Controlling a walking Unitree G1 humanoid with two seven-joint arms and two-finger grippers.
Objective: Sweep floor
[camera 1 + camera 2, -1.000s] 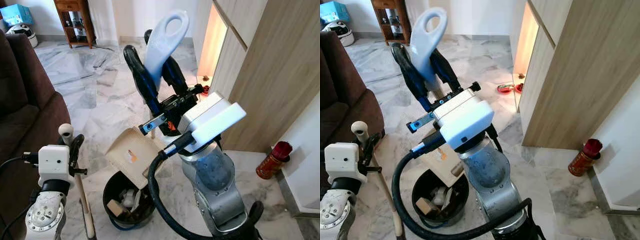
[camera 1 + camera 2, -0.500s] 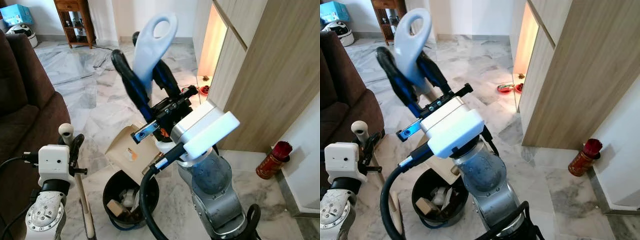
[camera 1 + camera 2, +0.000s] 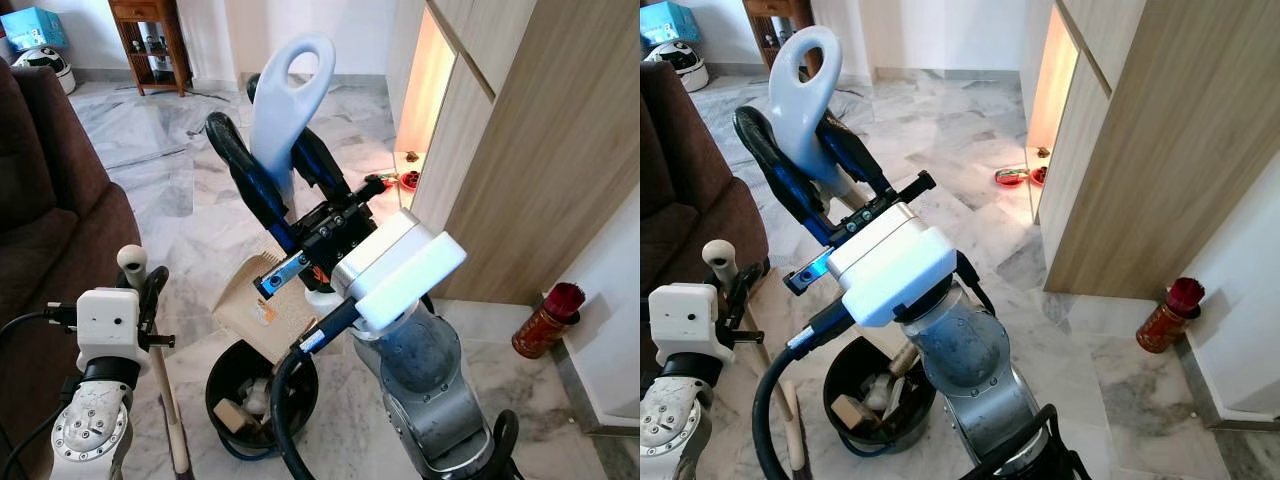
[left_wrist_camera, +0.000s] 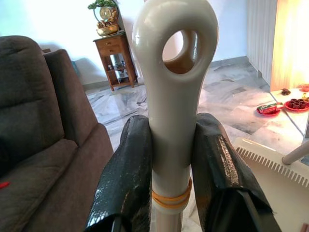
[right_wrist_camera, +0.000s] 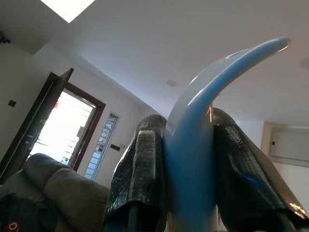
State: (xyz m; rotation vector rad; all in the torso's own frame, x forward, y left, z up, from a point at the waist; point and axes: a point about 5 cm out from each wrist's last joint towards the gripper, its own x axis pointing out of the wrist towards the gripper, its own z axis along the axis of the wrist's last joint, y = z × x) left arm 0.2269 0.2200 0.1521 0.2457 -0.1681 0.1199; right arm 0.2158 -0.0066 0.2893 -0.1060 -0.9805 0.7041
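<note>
1. The dustpan (image 3: 262, 300), a cream scoop with a pale blue looped handle (image 3: 281, 110), is held tipped above the black bin (image 3: 258, 395). The scoop sits below the fingers and the handle loop rises above them, a tilt that looks meant to let sweepings slide into the bin.
2. The right gripper (image 3: 262, 165) has both black fingers pressed flat against either side of the blue handle, holding it firmly; the right wrist view confirms the handle between them.
3. The left gripper (image 4: 171, 159) is clamped on the broom (image 4: 173, 96), its cream handle with a hanging loop passing between the fingers and standing roughly upright, apparently parked while the pan is emptied.
4. The bin already holds scraps, and lies below the scoop's lip.
5. A brown sofa (image 3: 45, 190) stands just beside the left arm; the marble floor (image 3: 190, 170) stretches beyond the fingers.
6. Judgement: emptying stage, near the end of a sweeping pass.
</note>
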